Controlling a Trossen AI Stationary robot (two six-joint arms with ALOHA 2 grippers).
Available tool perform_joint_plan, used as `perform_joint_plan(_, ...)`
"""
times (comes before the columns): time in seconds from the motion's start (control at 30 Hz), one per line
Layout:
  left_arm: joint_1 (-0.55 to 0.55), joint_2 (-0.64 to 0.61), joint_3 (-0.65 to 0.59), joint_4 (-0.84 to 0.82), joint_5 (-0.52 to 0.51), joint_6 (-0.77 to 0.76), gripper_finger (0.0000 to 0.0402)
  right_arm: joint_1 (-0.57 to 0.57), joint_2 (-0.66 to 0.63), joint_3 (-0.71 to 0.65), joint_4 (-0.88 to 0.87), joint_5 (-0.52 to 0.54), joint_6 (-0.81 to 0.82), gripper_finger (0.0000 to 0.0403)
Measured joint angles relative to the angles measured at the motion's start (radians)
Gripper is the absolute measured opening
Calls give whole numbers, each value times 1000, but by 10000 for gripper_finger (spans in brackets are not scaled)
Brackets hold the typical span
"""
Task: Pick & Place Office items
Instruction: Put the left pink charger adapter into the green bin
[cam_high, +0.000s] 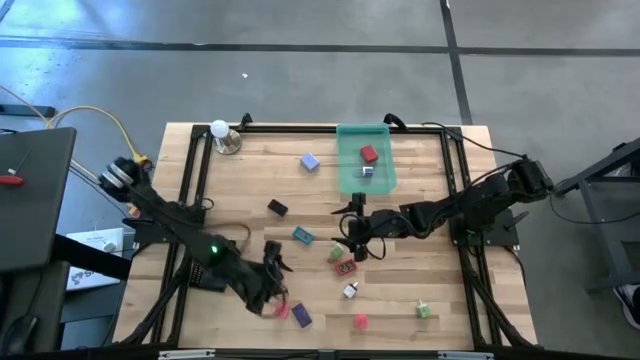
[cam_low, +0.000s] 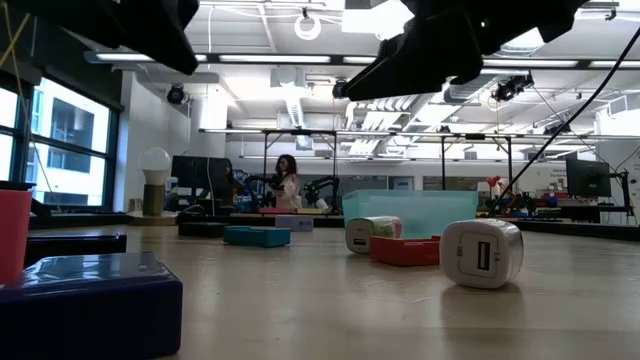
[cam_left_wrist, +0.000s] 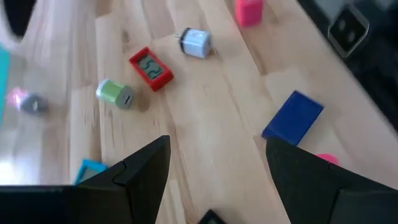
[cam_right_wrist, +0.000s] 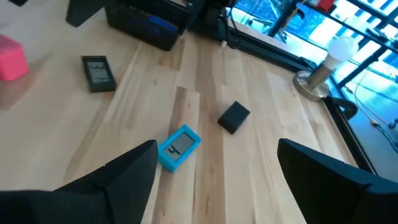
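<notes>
I have both arms over a pale wooden plank table (cam_high: 250, 170) with visible grain, framed by black rails. My left gripper (cam_high: 272, 285) hangs well above the near left part of the table, its blunt dark fingers (cam_left_wrist: 134, 171) spread apart with nothing between them; a flat purple block (cam_high: 301, 316) and a pink piece (cam_high: 282, 311) lie just beside it. My right gripper (cam_high: 357, 240) sits near the middle of the table, fingers (cam_right_wrist: 124, 171) likewise parted and empty, above bare planks. The office items are scattered loose on the wood: a flat red rectangular piece (cam_high: 346, 267) with a small display, a teal one (cam_high: 302, 236), a matte black block (cam_high: 277, 208), a white cube (cam_high: 350, 291), a green piece (cam_high: 424, 311). A translucent green tray (cam_high: 352, 175) at the far side holds a red block (cam_high: 369, 154) and a small pale piece (cam_high: 367, 171).
</notes>
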Motion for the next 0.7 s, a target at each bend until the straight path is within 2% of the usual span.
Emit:
perform_joint_plan(0.1,-20,99,133,-129,-40,37,257,12,0,0,0,-1,-2,320)
perform_joint_plan(0.2,-24,166,279,-299,-40,-40,257,28,0,0,-7,0,6,320)
perform_joint_plan(0.33,-24,231,405,-431,58,-176,257,60,0,0,-48,-8,86,320)
perform_joint_plan(0.43,-42,250,439,-409,133,-229,257,86,0,0,-75,-35,138,320)
perform_joint_plan(0.7,-93,256,440,-401,138,-459,257,151,0,0,-81,-56,203,320)
